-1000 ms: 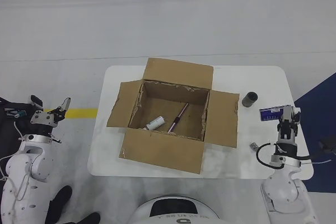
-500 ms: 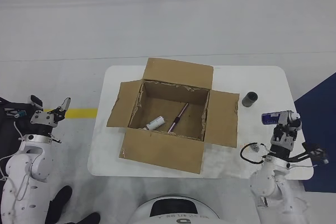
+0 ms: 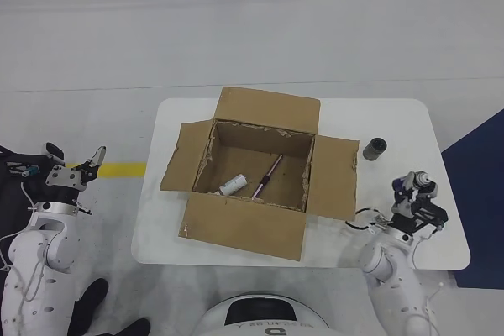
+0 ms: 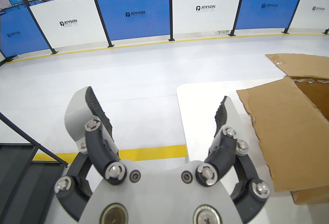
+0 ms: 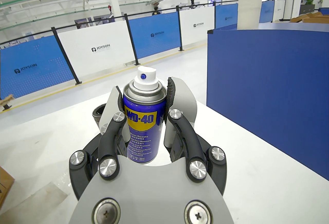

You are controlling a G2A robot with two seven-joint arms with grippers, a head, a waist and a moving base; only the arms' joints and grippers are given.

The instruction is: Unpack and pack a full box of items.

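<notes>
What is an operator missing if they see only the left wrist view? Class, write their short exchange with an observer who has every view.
Operator: Is the right gripper holding anything?
Observer: Yes, the right gripper is shut on an upright spray can.
Operator: What's inside the box?
Observer: A small white bottle and a thin stick lie on the floor of the box.

White table (image 3: 378, 118) carries an open cardboard box (image 3: 244, 227) centre-left, with a small dark cup (image 3: 374, 149) standing apart, right of it.
</notes>
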